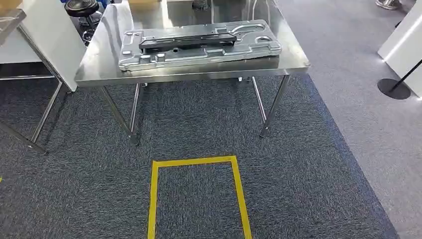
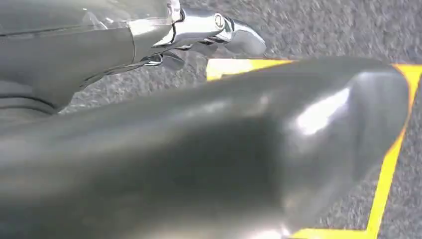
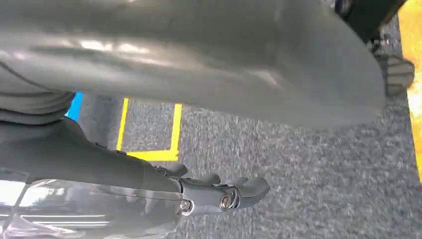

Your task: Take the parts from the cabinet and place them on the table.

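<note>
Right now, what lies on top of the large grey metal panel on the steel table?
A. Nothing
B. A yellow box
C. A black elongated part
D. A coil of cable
C: in the head view a black part lies lengthwise on the grey panel, which rests on the table.

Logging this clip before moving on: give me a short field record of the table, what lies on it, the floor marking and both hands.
table: steel table, ahead of the robot
on table: grey stamped metal part with a black part lying on top of it
floor marking: yellow tape outline on grey carpet, in front of the table
left hand: over the carpet, holds nothing visible
right hand: over the carpet, holds nothing visible
</note>
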`<state>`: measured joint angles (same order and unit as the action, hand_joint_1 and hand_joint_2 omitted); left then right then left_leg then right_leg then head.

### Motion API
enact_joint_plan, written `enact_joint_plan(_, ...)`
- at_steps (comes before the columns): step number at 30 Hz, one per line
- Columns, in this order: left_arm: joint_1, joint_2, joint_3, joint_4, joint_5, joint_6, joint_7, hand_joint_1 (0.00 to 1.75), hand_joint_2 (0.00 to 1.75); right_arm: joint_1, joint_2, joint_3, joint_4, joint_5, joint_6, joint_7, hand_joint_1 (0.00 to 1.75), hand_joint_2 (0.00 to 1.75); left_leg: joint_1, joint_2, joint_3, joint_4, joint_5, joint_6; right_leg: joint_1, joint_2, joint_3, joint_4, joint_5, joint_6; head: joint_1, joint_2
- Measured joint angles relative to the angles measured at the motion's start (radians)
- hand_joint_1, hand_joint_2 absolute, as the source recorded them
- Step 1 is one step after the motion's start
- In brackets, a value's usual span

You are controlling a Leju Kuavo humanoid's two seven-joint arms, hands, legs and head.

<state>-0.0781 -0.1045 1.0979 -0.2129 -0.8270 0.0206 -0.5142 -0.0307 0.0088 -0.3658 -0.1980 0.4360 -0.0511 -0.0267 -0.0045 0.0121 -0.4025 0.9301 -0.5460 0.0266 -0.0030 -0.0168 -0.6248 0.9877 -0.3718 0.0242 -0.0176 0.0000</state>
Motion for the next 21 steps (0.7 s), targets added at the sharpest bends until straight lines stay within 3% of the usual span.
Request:
enact_joint_plan(1, 0.001, 0.000, 0.003, 0.000, 0.009, -0.002, 0.000, 0.00, 0.00, 0.000, -0.001, 0.001, 0.000, 0.010, 0.000, 0.002, 0.00, 0.00, 0.002, 0.003, -0.011, -0.001, 0.013, 0.005, -0.004, 0.006, -0.012, 0.026, -0.035, 0.005, 0.000, 0.000)
enact_joint_plan(2, 0.000, 0.000, 0.007, 0.000, 0.016, -0.004, 0.001, 0.00, 0.00, 0.000, 0.000, 0.004, 0.001, 0.015, 0.000, 0.007, 0.00, 0.00, 0.001, 0.003, -0.024, 0.001, 0.022, 0.011, -0.005, 0.007, -0.036, 0.088, -0.093, 0.009, 0.006, 0.000)
enact_joint_plan(3, 0.001, 0.000, 0.013, 0.000, 0.023, -0.007, 0.004, 0.00, 0.00, 0.001, 0.002, 0.010, 0.002, 0.023, 0.000, 0.011, 0.00, 0.00, 0.000, 0.003, -0.037, 0.003, 0.031, 0.012, -0.008, 0.008, -0.066, 0.170, -0.146, 0.013, 0.007, 0.000)
enact_joint_plan(5, 0.005, 0.001, 0.025, 0.000, 0.032, -0.009, 0.023, 0.00, 0.00, 0.001, 0.003, 0.016, 0.003, 0.031, 0.000, 0.015, 0.00, 0.00, -0.002, 0.003, -0.066, 0.011, 0.047, 0.011, -0.010, 0.009, -0.109, 0.320, -0.217, 0.020, 0.006, 0.000)
enact_joint_plan(6, 0.006, 0.001, 0.028, 0.000, 0.035, -0.009, 0.034, 0.00, 0.00, 0.000, 0.005, 0.017, 0.003, 0.032, 0.000, 0.017, 0.00, 0.00, -0.002, 0.003, -0.079, 0.017, 0.052, 0.010, -0.011, 0.009, -0.097, 0.324, -0.215, 0.021, 0.007, 0.000)
enact_joint_plan(7, 0.007, 0.001, 0.031, 0.000, 0.035, -0.009, 0.046, 0.00, 0.00, 0.000, 0.006, 0.018, 0.003, 0.034, 0.000, 0.021, 0.00, 0.00, -0.002, 0.003, -0.089, 0.024, 0.055, 0.008, -0.012, 0.009, -0.056, 0.276, -0.193, 0.021, 0.007, 0.000)
enact_joint_plan(9, 0.006, 0.001, 0.036, 0.000, 0.035, -0.008, 0.062, 0.00, 0.00, -0.002, 0.006, 0.018, 0.003, 0.034, 0.000, 0.022, 0.00, 0.00, -0.001, 0.002, -0.105, 0.042, 0.057, 0.004, -0.015, 0.009, 0.069, 0.090, -0.133, 0.017, 0.007, 0.000)
enact_joint_plan(10, 0.005, 0.001, 0.040, 0.000, 0.035, -0.008, 0.065, 0.00, 0.00, -0.004, 0.006, 0.018, 0.003, 0.034, 0.000, 0.022, 0.00, 0.00, -0.001, 0.002, -0.111, 0.053, 0.056, 0.001, -0.015, 0.010, 0.118, 0.007, -0.136, 0.011, 0.006, 0.000)
enact_joint_plan(11, 0.003, 0.002, 0.043, 0.000, 0.035, -0.007, 0.068, 0.00, 0.00, -0.006, 0.007, 0.018, 0.003, 0.034, 0.001, 0.023, 0.00, 0.00, -0.009, 0.002, -0.118, 0.062, 0.054, -0.007, -0.007, 0.012, 0.114, 0.004, -0.133, -0.001, 0.005, 0.000)
enact_joint_plan(12, 0.003, 0.002, 0.048, 0.000, 0.036, -0.007, 0.069, 0.00, 0.00, -0.005, 0.008, 0.018, 0.003, 0.034, 0.004, 0.023, 0.00, 0.00, -0.007, 0.002, -0.121, 0.063, 0.056, -0.011, -0.008, 0.012, 0.109, 0.008, -0.132, -0.009, 0.005, 0.000)
enact_joint_plan(13, 0.002, 0.002, 0.049, 0.000, 0.038, -0.007, 0.070, 0.00, 0.00, -0.005, 0.008, 0.018, 0.003, 0.035, 0.009, 0.026, 0.00, 1.75, -0.005, 0.002, -0.121, 0.062, 0.059, -0.016, -0.007, 0.012, 0.108, 0.009, -0.131, -0.013, 0.006, 0.000)
enact_joint_plan(15, 0.003, 0.003, 0.050, 0.000, 0.037, -0.005, 0.068, 0.00, 0.00, -0.006, 0.009, 0.018, 0.004, 0.040, 0.024, 0.031, 0.00, 1.75, -0.007, 0.002, -0.122, 0.062, 0.062, -0.027, -0.010, 0.010, 0.106, -0.001, -0.120, -0.027, 0.007, 0.000)
enact_joint_plan(16, 0.003, 0.004, 0.050, 0.000, 0.034, -0.003, 0.067, 0.00, 0.00, -0.006, 0.010, 0.018, 0.004, 0.040, 0.032, 0.033, 0.00, 1.75, -0.003, -0.003, -0.131, 0.080, 0.044, -0.033, -0.012, 0.008, 0.106, -0.006, -0.115, -0.033, 0.004, 0.000)
enact_joint_plan(17, 0.003, 0.003, 0.050, 0.000, 0.027, 0.000, 0.064, 0.00, 0.00, -0.006, 0.010, 0.017, 0.004, 0.038, 0.038, 0.036, 0.00, 1.75, -0.001, -0.004, -0.155, 0.136, 0.000, -0.039, -0.013, 0.007, 0.101, -0.005, -0.111, -0.039, -0.004, 0.000)
enact_joint_plan(19, 0.003, 0.002, 0.050, 0.000, 0.013, 0.001, 0.056, 0.00, 0.00, -0.005, 0.008, 0.017, 0.004, 0.027, 0.049, 0.040, 0.00, 1.75, 0.008, -0.004, -0.223, 0.295, -0.081, -0.048, -0.010, 0.007, 0.093, -0.005, -0.108, -0.043, -0.004, 0.000)
enact_joint_plan(20, 0.003, 0.001, 0.050, 0.000, 0.008, 0.004, 0.053, 0.00, 0.00, -0.004, 0.007, 0.015, 0.004, 0.018, 0.051, 0.049, 0.00, 1.75, 0.011, -0.004, -0.251, 0.364, -0.106, -0.054, -0.009, 0.007, 0.089, -0.003, -0.106, -0.045, -0.004, 0.000)
enact_joint_plan(21, 0.004, 0.000, 0.049, 0.000, 0.001, 0.006, 0.053, 0.00, 0.00, -0.003, 0.005, 0.013, 0.005, 0.010, 0.051, 0.061, 0.00, 1.75, 0.016, -0.004, -0.256, 0.383, -0.103, -0.060, -0.009, 0.007, 0.087, -0.001, -0.106, -0.045, -0.004, 0.000)
